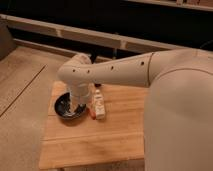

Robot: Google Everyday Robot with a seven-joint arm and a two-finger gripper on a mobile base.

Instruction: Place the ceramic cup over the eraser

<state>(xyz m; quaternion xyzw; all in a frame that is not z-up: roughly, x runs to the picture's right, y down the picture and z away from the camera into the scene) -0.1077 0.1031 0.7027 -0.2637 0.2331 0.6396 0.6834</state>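
My arm reaches from the right across the wooden table, and its wrist points down at the table's left back corner. The gripper hangs over the black bowl, its tips at the bowl's right rim. It stands open and I see nothing held in it. A small dark block, which I take for the eraser, peeks out just under the arm behind the bottle. The ceramic cup is hidden from view, possibly behind the wrist.
A white bottle with an orange part lies right of the bowl, close to the gripper. The robot's pale body fills the right side. Carpeted floor surrounds the table, and a dark wall with a rail runs behind.
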